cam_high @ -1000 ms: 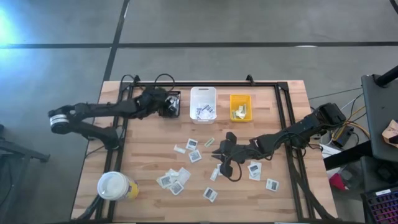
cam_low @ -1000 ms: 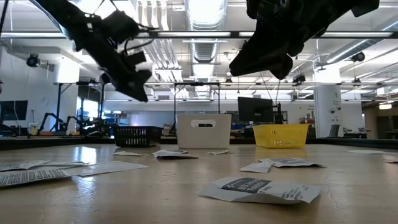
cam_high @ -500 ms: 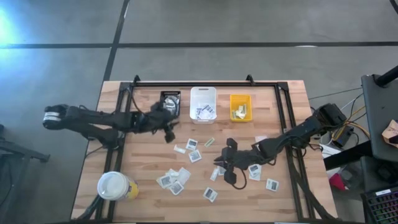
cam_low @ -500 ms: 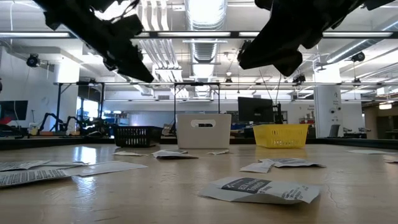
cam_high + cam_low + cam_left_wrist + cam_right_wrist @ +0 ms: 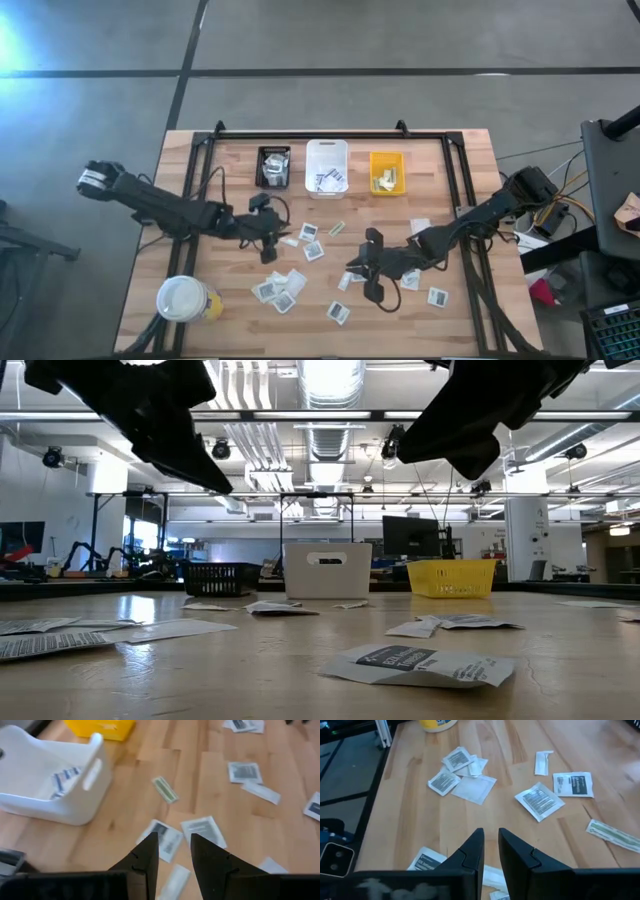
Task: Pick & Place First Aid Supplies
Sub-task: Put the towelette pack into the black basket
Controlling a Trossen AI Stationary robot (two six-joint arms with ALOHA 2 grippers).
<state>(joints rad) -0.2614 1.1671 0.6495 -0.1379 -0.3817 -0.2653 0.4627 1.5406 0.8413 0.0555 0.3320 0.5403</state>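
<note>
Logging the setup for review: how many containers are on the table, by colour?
Black bin: 1
White bin: 1
Yellow bin: 1
White-lidded cup: 1
Total: 4

Left arm: extends from the table's 9 o'clock edge toward centre. Left gripper (image 5: 268, 238) hangs above the tabletop; fingers (image 5: 148, 854) stand apart, nothing between them. Right arm: reaches in from 3 o'clock. Right gripper (image 5: 372, 272) hangs above the tabletop, empty; fingers (image 5: 476, 846) show a narrow gap.
</note>
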